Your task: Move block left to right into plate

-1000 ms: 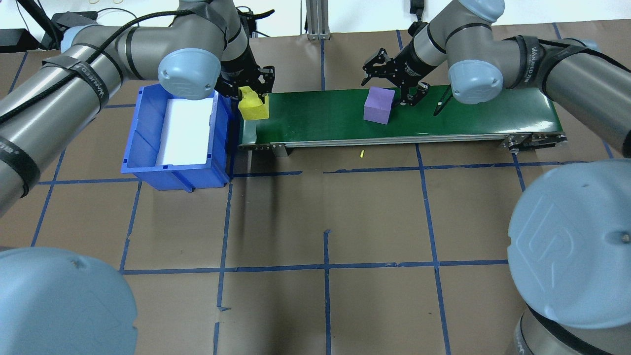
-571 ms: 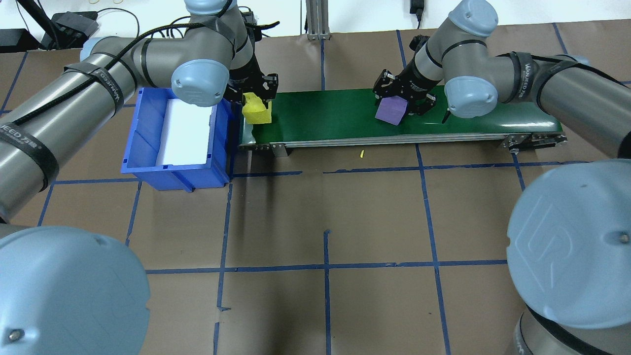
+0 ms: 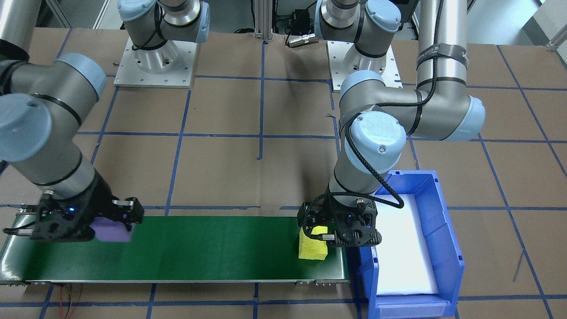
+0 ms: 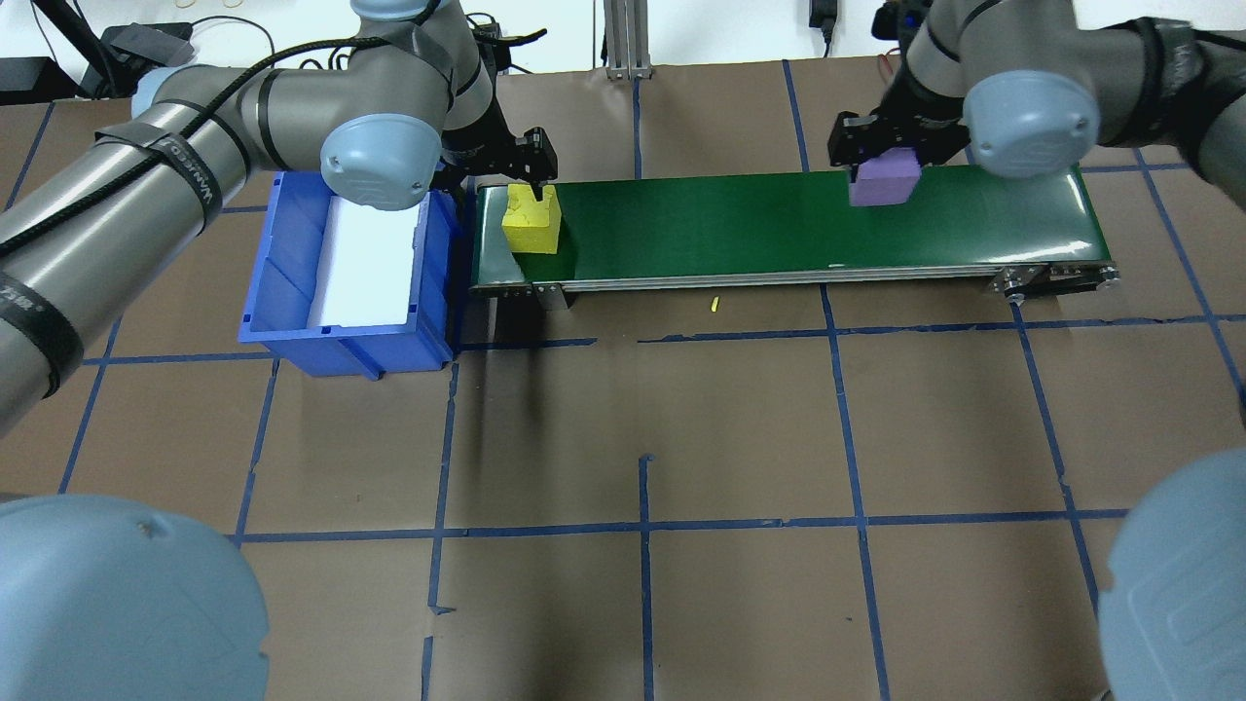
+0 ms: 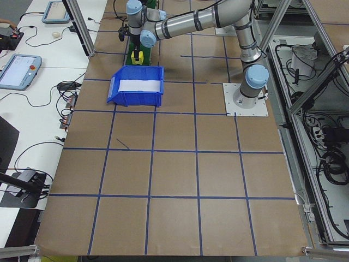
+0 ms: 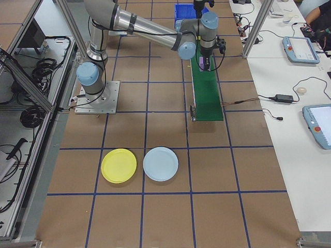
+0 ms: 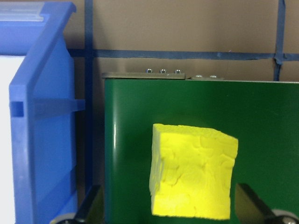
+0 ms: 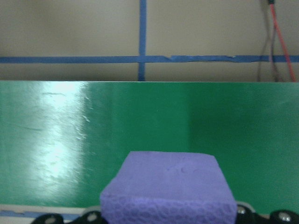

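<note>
Two foam blocks: right gripper (image 4: 881, 156) clamps a purple foam cube (image 4: 884, 181) above the green conveyor belt (image 4: 740, 229); left gripper (image 3: 339, 230), jaws spread, straddles a yellow foam cube (image 3: 312, 244).

Table surface: brown paper covering (image 4: 642, 409) marked into squares by blue tape lines (image 4: 642, 531).
Frame: aluminium posts (image 6: 70, 23) stand at the table's edges, 1 upright (image 4: 623, 39) at the far edge in the overhead view.
Benches: white desks (image 6: 289, 103) run along the operators' edge, strewn with black cables (image 5: 32, 158).
Devices: 2 handheld screens (image 6: 299, 49) lie on 1 desk, the same 2 show in the left view.
Behind the bases: grey floor with cable bundles (image 5: 330, 164) and metal rails.
Light: even and bright from above, with a pale glare on the green belt (image 8: 56, 149).
</note>
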You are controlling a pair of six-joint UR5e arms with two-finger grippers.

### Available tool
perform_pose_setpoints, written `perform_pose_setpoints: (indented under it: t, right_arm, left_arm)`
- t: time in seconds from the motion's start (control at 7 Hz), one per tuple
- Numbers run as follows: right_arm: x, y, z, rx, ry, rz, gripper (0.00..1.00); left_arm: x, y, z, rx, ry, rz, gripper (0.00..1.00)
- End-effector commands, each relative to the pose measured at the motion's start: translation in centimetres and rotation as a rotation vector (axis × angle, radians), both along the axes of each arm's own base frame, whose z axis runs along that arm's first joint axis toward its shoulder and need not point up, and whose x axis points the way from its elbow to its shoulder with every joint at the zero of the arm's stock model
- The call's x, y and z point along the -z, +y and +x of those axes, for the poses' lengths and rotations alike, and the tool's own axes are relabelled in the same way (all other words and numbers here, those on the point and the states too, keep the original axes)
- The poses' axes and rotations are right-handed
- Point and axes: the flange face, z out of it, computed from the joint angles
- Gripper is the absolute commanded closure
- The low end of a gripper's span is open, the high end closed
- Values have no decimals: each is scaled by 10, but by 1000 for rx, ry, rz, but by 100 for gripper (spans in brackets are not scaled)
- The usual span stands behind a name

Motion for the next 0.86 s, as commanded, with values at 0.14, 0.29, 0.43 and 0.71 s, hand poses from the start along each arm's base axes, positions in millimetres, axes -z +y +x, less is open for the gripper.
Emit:
perform_pose_setpoints:
  t: [0.14,0.29,0.43,0.71]
  right_arm:
    - [4,69,-272,-232,166,132,68]
    - [14,101,-333,-209,155,151,68]
    - [31,123,-369,-204,163,155,65]
    - [93,166,-437,-147,146,173,60]
  left_arm:
    - [-102,61,44,-51,-15,51,0]
    - [-123,81,60,-73,-14,58,0]
    - [-142,114,66,-78,-17,41,0]
    - [-151,140,67,-52,-29,50,0]
